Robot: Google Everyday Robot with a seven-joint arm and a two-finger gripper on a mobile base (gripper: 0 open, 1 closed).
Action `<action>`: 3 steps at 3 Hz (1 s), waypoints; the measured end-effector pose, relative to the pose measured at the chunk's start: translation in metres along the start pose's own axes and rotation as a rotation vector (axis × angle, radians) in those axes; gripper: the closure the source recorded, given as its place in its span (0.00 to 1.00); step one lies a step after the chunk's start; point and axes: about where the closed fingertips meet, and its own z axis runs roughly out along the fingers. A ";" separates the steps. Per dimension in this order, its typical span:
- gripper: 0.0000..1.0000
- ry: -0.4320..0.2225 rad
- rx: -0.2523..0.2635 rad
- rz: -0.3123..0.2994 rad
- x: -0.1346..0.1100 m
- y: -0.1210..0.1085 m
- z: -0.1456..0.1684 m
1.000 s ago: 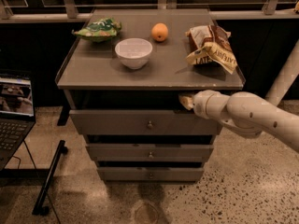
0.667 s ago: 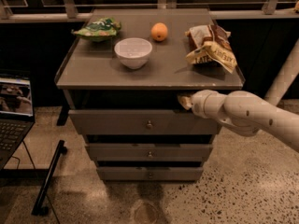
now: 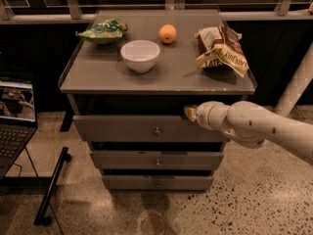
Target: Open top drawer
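Observation:
The top drawer (image 3: 122, 128) is the widest grey-brown front under the cabinet top, with a small round metal knob (image 3: 157, 130) at centre. It stands pulled out a little, with a dark gap above its upper edge. My gripper (image 3: 190, 113) is at the drawer's upper edge, right of the knob, reaching into that gap. The white arm (image 3: 254, 126) comes in from the right and hides the drawer's right end.
Two narrower drawer fronts (image 3: 157, 159) sit below. On the cabinet top are a white bowl (image 3: 140, 55), an orange (image 3: 167, 34), a green bag (image 3: 102, 31) and a brown chip bag (image 3: 221, 48). A laptop (image 3: 14, 116) stands at left, a black stand (image 3: 51, 190) on the floor.
The arm and gripper have barely moved. The top drawer stands about as far out as before.

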 end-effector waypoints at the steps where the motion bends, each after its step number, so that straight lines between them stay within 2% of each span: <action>1: 1.00 0.041 0.016 0.023 0.015 0.002 0.003; 3: 1.00 0.054 0.005 0.038 0.011 0.008 0.000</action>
